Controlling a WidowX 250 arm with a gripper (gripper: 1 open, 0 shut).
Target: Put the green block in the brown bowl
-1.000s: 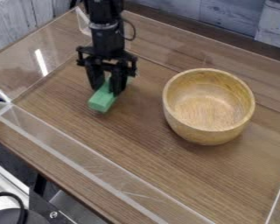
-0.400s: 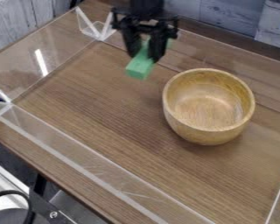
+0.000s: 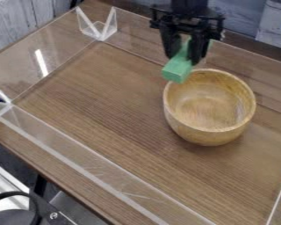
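Wood-grain table, clear acrylic walls around. Gripper pinching green block, airborne at brown bowl's 11 o'clock rim.

Arm's coming in from the top edge, wrist pointing straight down. The black pincer is clamped on the green block, holding it in the air.

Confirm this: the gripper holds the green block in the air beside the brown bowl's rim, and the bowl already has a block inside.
Wrong on one point: in the camera view the brown bowl is empty. The gripper does hold the green block above its rim.
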